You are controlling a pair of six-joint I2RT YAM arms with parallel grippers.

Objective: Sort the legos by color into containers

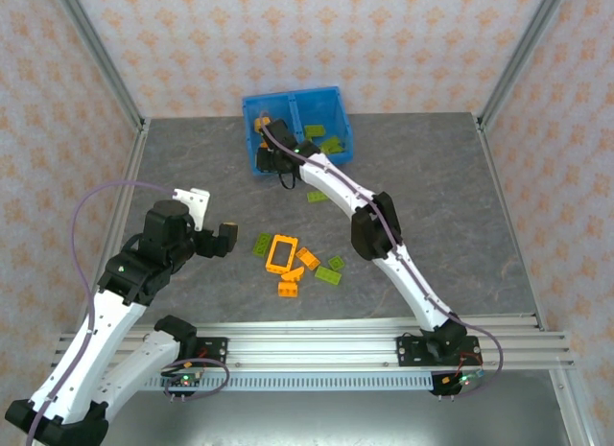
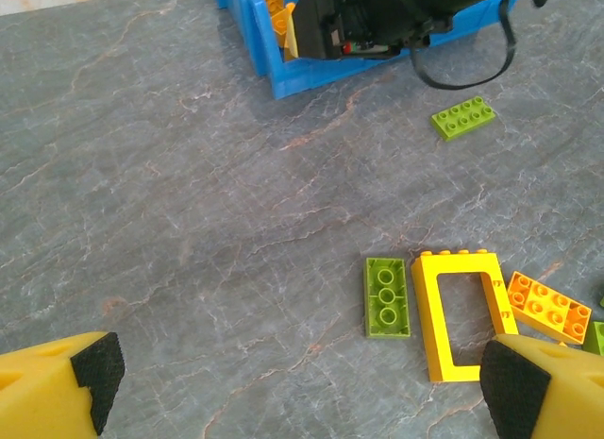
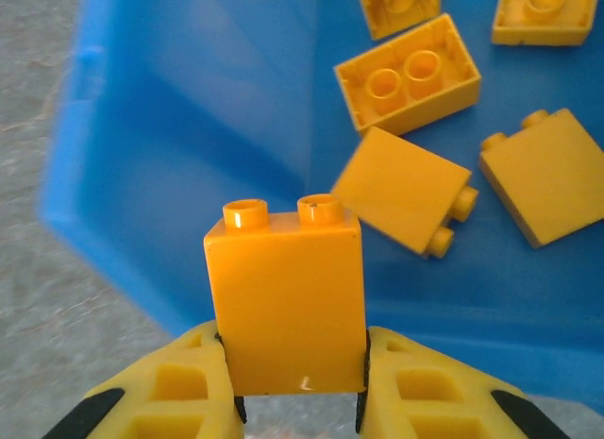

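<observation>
Currently, my left hand point(image 2: 300, 382) hangs released, short of the bin point(image 2: 307, 77), with loose legos point(image 2: 387, 297) ahead. At the bin's orange compartment point(image 3: 453, 269), my right hand point(image 3: 294, 401) clamps an orange brick point(image 3: 288, 297) by its smooth sides: light, rigid, probably slippery.

Bare tabletop point(image 2: 189, 222) is left open between the left fingers point(image 2: 90, 368) and the bin point(image 2: 311, 75). The bin's near side is blocked by the right arm point(image 1: 336, 182). Room is tight around the frame point(image 2: 458, 312), where loose bricks point(image 2: 545, 307) are packed. One green plate point(image 2: 463, 117) is ringed by free room.
</observation>
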